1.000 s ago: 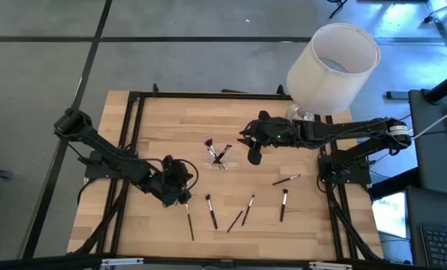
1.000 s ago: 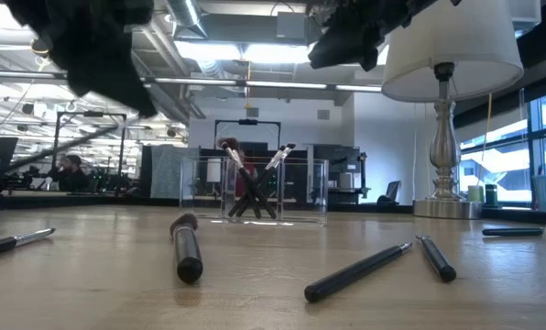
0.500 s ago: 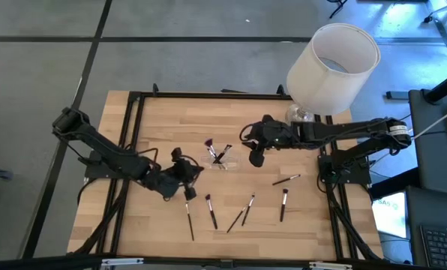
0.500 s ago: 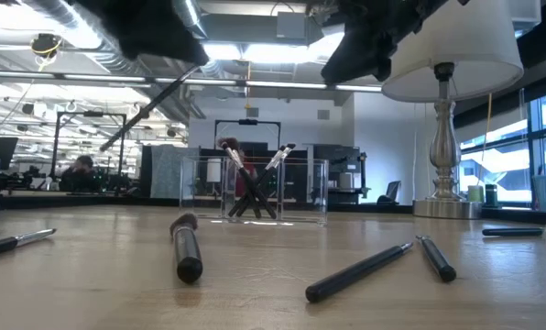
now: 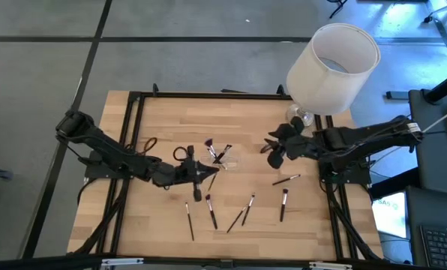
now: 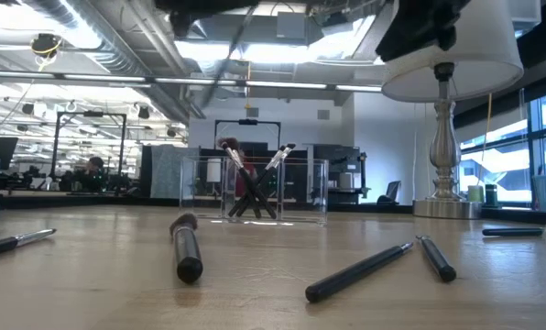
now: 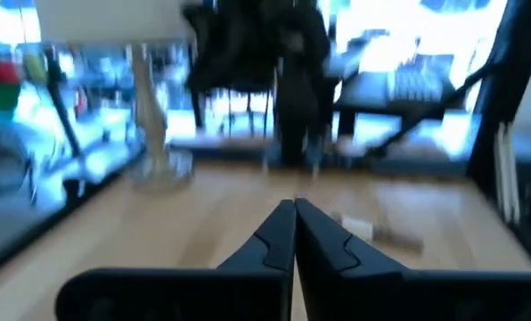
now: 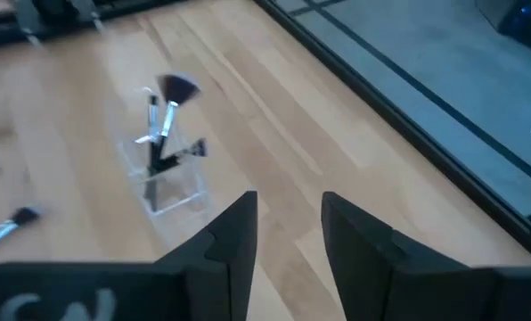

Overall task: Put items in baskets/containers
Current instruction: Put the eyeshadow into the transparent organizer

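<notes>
My left gripper [image 5: 211,174] [image 7: 294,214] hovers just left of the clear plastic cup [image 5: 222,159] [image 6: 255,191] [image 8: 172,178] and is shut on a thin dark makeup brush [image 6: 229,50] [image 5: 197,192]. The cup stands upright near the table's middle with a few brushes leaning inside, a fan-tipped one [image 8: 172,89] among them. Several more brushes [image 5: 211,211] [image 6: 186,247] lie flat on the wood nearer the front edge. My right gripper [image 5: 273,154] [image 8: 288,214] is open and empty, held above the table to the right of the cup. My left gripper pinches the thin brush between its shut fingers. The brush is lifted clear of the table and slants down below the gripper [image 6: 216,75] in the low view. Which part of the brush the fingers are on cannot be told, since the wrist view is blurred.
A tall lamp with a big white shade [image 5: 332,67] [image 6: 447,119] stands at the table's far right corner. Loose brushes [image 5: 285,180] [image 5: 283,202] [image 6: 360,270] lie right of centre and near the front. Bare wood stretches behind the cup toward the far edge.
My left gripper has carried the brush toward the table's right, from the left part of the table to a spot beside the cup. My right gripper has drawn back from beside the cup toward the table's right edge. The cup and the loose brushes have stayed where they were.
</notes>
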Available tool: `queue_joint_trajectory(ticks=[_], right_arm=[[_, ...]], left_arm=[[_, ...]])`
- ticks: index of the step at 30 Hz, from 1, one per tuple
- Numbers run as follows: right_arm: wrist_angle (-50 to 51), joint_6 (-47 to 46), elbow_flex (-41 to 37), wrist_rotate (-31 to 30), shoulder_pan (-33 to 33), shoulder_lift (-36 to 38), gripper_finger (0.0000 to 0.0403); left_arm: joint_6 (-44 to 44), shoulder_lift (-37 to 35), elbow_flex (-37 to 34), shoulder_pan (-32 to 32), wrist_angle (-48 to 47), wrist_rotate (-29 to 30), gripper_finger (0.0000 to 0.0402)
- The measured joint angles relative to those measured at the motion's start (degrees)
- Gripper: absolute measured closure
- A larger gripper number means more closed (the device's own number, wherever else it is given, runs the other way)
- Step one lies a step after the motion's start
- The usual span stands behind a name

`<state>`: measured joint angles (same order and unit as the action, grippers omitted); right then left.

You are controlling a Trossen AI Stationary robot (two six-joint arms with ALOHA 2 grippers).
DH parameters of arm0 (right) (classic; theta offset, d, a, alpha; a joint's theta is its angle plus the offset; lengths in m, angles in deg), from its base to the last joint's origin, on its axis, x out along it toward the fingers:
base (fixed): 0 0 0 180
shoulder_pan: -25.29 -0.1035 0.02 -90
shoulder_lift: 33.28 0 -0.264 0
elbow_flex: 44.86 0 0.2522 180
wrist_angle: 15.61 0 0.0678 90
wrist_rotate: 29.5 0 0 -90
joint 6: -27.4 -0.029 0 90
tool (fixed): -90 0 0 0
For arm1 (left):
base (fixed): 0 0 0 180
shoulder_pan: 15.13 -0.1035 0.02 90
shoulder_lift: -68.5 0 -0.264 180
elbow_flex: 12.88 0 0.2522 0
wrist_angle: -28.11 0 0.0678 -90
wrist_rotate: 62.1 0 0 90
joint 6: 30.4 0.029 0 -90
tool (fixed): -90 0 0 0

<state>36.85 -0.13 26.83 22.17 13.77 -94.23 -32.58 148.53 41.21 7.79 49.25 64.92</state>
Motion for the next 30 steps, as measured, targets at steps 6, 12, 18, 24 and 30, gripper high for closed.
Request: queue_joint_trajectory(ticks=[6, 12, 18, 24, 30], right_arm=[[-1.17, -0.25, 0.00, -1.14, -3.00, 0.41, 0.0276], [-1.16, 0.84, -0.04, -1.20, -3.15, 0.40, 0.0276], [-1.14, 3.06, -0.07, -1.65, -3.15, 0.40, 0.0276], [-1.04, 4.43, -0.09, -2.96, -3.13, 0.40, 0.0276], [-0.62, 4.68, -0.09, -3.14, -3.13, 0.36, 0.0276]], left_arm=[[6.87, 5.70, -1.10, -3.28, 20.03, -11.10, 0.0399], [5.74, 9.71, -1.10, -5.23, 25.49, -13.76, 0.0399], [10.50, 12.90, -1.08, -8.56, 36.53, -13.95, 0.0399], [15.02, 16.30, -1.08, -14.36, 41.61, -15.02, 0.0399], [15.59, 16.91, -1.08, -19.76, 36.31, -12.54, 0.0399]])
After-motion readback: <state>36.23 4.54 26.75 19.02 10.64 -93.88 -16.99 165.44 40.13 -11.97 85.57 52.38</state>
